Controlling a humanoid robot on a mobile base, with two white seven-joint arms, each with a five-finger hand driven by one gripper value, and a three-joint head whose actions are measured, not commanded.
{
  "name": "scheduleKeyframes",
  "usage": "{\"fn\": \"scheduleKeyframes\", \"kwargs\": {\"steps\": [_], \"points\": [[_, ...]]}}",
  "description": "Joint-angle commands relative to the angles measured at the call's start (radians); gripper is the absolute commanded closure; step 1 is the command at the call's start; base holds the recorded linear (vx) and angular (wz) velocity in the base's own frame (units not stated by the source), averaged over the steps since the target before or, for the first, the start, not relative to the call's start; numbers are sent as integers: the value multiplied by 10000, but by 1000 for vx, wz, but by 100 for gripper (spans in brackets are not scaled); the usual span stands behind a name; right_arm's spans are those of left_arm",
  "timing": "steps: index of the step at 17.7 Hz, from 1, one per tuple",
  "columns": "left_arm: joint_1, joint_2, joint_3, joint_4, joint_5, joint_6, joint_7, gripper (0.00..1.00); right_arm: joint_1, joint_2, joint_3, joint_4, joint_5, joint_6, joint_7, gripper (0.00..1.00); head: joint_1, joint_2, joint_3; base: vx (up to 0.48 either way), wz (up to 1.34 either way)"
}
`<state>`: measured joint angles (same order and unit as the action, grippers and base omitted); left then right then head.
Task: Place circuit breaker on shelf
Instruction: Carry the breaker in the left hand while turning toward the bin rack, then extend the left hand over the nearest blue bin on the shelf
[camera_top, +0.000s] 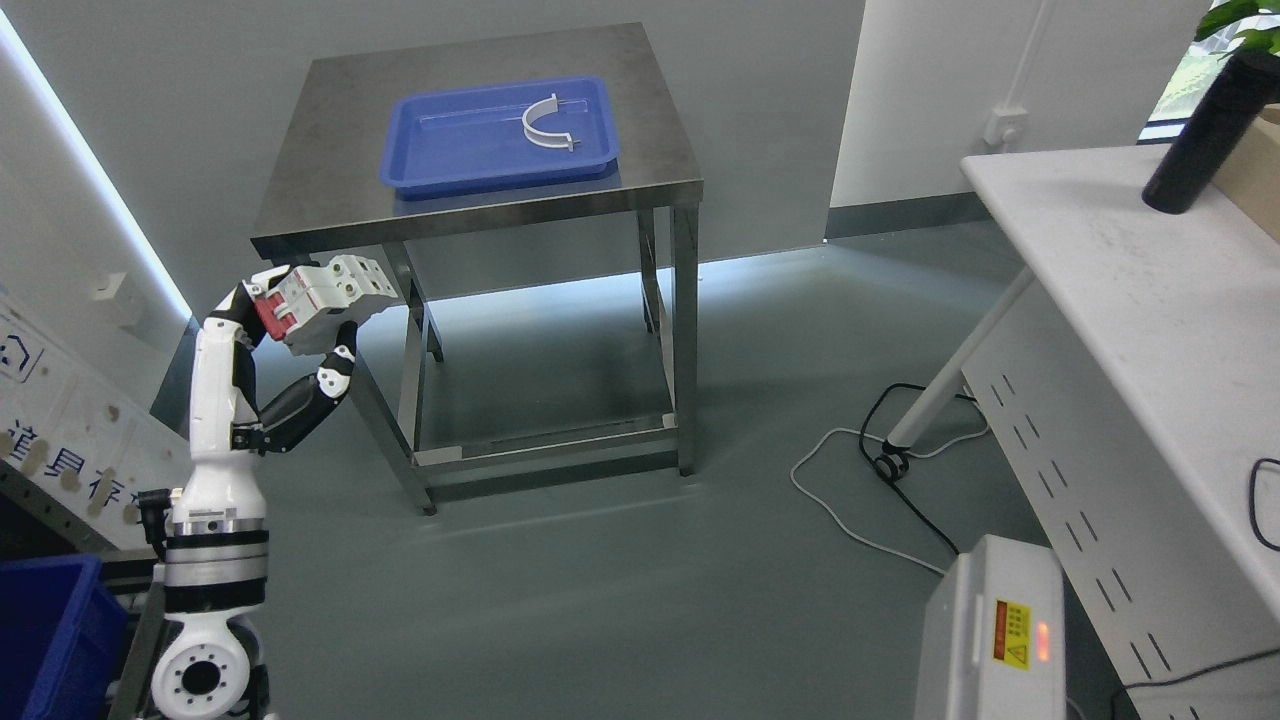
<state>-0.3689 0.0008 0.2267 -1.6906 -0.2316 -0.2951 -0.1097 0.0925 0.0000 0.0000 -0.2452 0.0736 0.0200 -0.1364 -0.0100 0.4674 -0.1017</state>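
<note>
My left hand (290, 320) rises from the lower left, its fingers shut on a white circuit breaker (330, 298) with a red end. The breaker hangs in the air just below the front left corner of a steel table (330, 200). On the tabletop lies a blue tray (450, 150) holding a white curved clamp (548, 125). The right arm does not show.
A white desk (1130, 290) with a black bottle (1200, 130) runs along the right. Cables (880, 470) trail on the floor beside a white box (990, 630). A dark blue bin (50, 630) sits at the lower left, by a labelled rack (60, 440).
</note>
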Motion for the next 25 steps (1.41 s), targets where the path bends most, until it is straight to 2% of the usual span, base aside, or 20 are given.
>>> {"fn": "scheduleKeyframes", "kwargs": {"steps": [1, 7, 11, 16, 20, 22, 25], "points": [[-605, 167, 111, -75, 0, 358, 8, 85, -4, -175, 199, -3, 0, 582, -1, 0, 0, 0, 0, -524, -66], [-1693, 175, 617, -44, -15, 1233, -558, 85, -4, -175, 199, -3, 0, 582, -1, 0, 0, 0, 0, -411, 208], [-1772, 192, 571, -60, -76, 1768, -820, 85, -4, -175, 199, -3, 0, 582, -1, 0, 0, 0, 0, -173, 1040], [-2246, 314, 632, -44, -92, 1877, -821, 85, -4, -175, 199, -3, 0, 582, -1, 0, 0, 0, 0, -12, 1252], [-3992, 345, 205, 215, -214, 3131, -851, 85, -4, -175, 199, -3, 0, 582, -1, 0, 0, 0, 0, 55, 1147], [-4393, 726, -392, 795, -779, 3838, -1125, 85, -4, -175, 199, -3, 0, 582, -1, 0, 0, 0, 0, 80, 909], [-4562, 1860, -1099, 2236, -1684, 4224, -2091, 85, -4, -175, 199, -3, 0, 582, -1, 0, 0, 0, 0, 97, 764]]}}
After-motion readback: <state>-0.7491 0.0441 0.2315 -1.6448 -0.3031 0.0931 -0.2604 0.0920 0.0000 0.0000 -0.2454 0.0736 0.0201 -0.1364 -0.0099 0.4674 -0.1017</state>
